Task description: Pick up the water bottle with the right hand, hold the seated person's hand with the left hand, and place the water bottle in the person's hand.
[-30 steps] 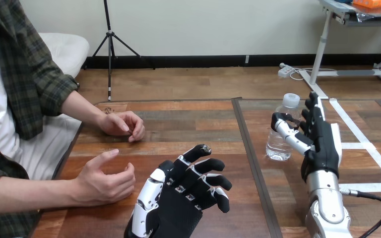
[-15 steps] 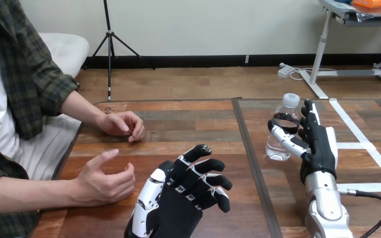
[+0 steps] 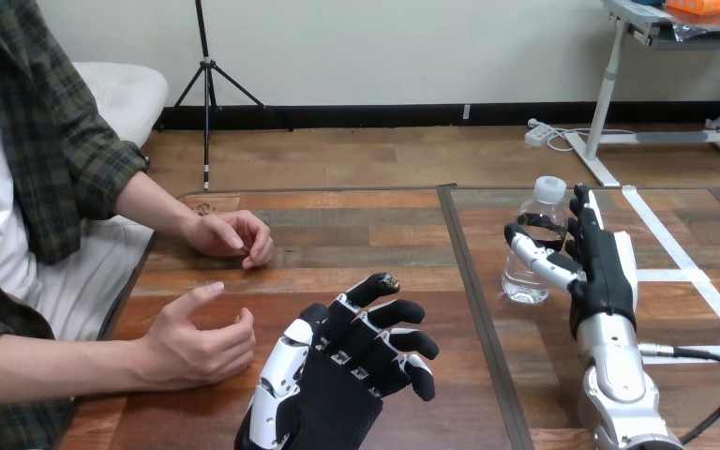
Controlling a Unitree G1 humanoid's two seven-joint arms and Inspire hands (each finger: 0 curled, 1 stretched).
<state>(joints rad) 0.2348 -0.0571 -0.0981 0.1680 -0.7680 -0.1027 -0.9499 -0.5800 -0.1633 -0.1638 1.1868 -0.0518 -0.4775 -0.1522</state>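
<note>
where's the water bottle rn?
Head view, right half of the table: the water bottle stands upright just right of the dark centre seam, the right hand at its right side.

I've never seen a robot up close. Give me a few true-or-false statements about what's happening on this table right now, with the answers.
1. The water bottle stands upright on the table. True.
2. The robot's left hand holds the person's hand. False: it is beside the person's nearer hand, apart from it, holding nothing.
3. The robot's right hand is at the bottle, its thumb across the bottle's front. True.
4. The bottle has no cap. False: a white cap is on it.
5. The person holds the bottle. False: neither of their hands touches it.
</note>
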